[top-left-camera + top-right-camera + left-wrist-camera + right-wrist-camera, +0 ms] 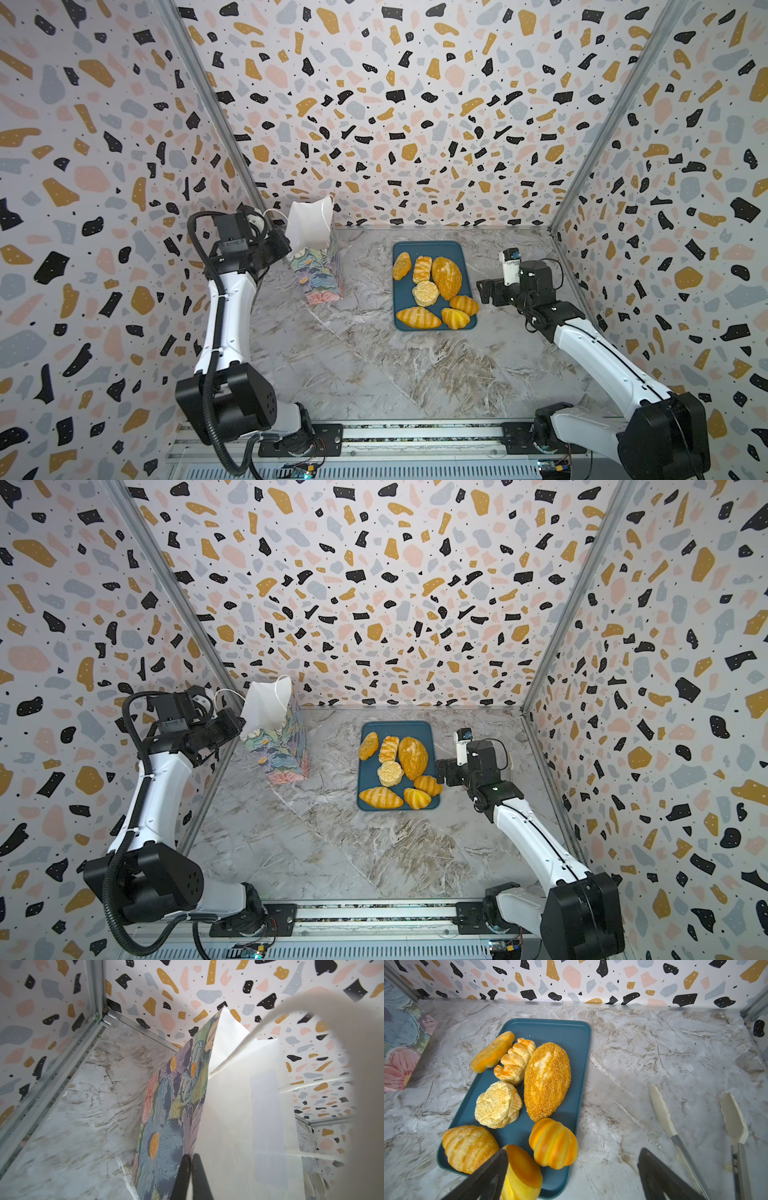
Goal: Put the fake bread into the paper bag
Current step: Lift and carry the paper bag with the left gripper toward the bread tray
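Seven pieces of fake bread [446, 277] lie crowded on a blue tray [428, 246], right of the middle of the counter [374, 365]. None is in the paper bag [316, 266] yet. The bag stands well apart at the far left. The left gripper [192, 1169] is clenched on its near wall, holding the mouth open. The right gripper [485, 292] hangs spread wide and empty, just beside the tray's right edge. Tongs [664, 1118] lie on the counter to its right. I'd worry about that crowding: closing on one roll could shove its neighbours off the tray. A tug on the thin paper could also tip the bag or fold its mouth shut.
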{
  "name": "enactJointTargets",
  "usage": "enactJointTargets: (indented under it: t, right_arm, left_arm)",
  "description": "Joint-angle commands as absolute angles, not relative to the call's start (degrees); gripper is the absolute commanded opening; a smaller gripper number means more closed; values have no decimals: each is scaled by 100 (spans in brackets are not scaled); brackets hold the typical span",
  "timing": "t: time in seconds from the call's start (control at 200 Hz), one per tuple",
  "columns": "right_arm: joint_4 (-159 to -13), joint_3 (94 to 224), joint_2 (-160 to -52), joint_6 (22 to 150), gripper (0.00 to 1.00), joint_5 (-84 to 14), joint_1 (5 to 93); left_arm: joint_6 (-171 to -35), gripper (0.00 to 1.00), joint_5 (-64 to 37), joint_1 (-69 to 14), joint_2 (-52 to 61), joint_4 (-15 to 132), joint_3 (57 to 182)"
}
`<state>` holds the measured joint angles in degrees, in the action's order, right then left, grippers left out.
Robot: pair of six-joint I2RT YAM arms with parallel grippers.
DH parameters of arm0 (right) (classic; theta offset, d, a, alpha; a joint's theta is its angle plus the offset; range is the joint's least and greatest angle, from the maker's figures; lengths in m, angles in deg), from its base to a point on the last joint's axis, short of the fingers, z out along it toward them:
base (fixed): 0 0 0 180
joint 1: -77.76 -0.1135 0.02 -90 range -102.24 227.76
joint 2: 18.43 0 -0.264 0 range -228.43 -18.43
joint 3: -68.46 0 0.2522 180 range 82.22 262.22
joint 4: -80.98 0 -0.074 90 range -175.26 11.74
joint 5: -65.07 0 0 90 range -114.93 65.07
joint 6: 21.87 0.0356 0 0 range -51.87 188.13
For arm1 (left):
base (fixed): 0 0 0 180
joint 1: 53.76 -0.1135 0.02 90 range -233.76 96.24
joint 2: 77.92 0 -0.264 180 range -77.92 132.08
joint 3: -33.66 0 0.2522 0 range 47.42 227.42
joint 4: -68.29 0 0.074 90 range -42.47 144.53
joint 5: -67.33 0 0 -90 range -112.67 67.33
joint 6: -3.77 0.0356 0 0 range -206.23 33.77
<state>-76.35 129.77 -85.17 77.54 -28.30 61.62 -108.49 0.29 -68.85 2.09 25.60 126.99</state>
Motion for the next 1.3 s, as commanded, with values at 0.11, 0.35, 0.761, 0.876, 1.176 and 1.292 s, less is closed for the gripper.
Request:
enactJointTargets:
  t: [0.11, 0.35, 0.761, 0.876, 1.176, 1.292]
  right_arm:
    - [-7428, 13162, -8263, 7855, 99, -2932, 6143]
    - [-7354, 13108, -8162, 7866, 99, -2876, 6142]
    - [-7279, 13098, -8133, 7960, 99, -2896, 6128]
    - [-7237, 13100, -8135, 7966, 99, -2890, 6128]
    - [-7243, 13051, -8085, 7979, 99, -2871, 6132]
    - [-7241, 13046, -8108, 7990, 99, -2887, 6137]
  left_arm:
    - [-11218, 0, 306, -6572, -278, 2940, 12266]
    - [-11618, 0, 258, -6087, -686, 3298, 11804]
    - [-11814, 0, -124, -5421, -848, 3476, 11338]
    - [-11846, 0, -206, -5411, -866, 3509, 11274]
    - [-11971, 0, -220, -5376, -893, 3590, 11228]
    - [-11987, 10, -228, -5376, -870, 3606, 11144]
